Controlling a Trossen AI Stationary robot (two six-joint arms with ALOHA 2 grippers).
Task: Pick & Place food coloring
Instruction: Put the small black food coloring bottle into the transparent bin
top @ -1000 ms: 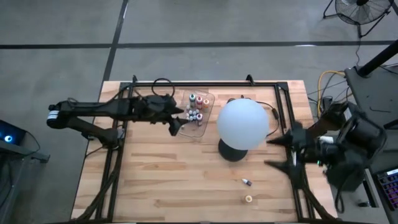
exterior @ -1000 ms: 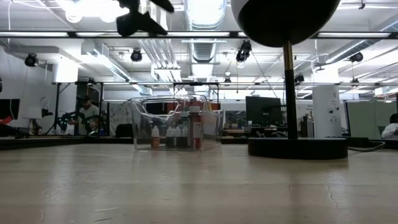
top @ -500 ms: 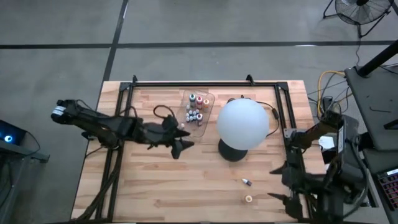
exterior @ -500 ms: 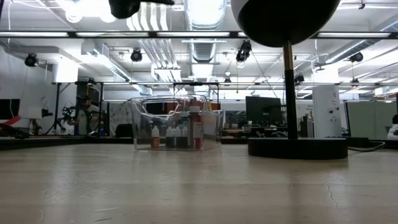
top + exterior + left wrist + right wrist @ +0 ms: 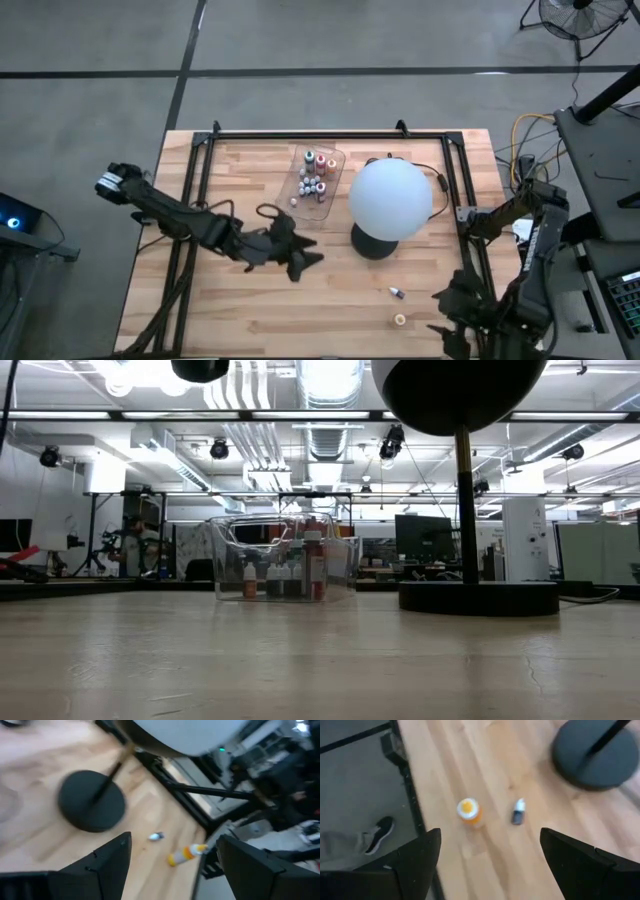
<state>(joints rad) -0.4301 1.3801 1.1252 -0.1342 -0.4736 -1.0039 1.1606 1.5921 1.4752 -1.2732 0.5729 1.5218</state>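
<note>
The left gripper hung over the middle of the wooden table, its fingers spread apart with nothing between them, pointed toward the lamp base. Farther back, the clear plastic tray held a cluster of food coloring bottles, red, green and white-capped, standing upright close together; in the low view the same tray showed the small bottles standing inside along its bottom. Just to the right of the tray stood the white globe on its black round base. Nearer the front edge, right of the base, a small dark vial with a light cap lay on its side on the wood, and an orange-yellow bottle stood just in front of it, the two near each other but apart. The right gripper hovered at the table's front right edge, close to those two, its fingers wide open and empty.
</note>
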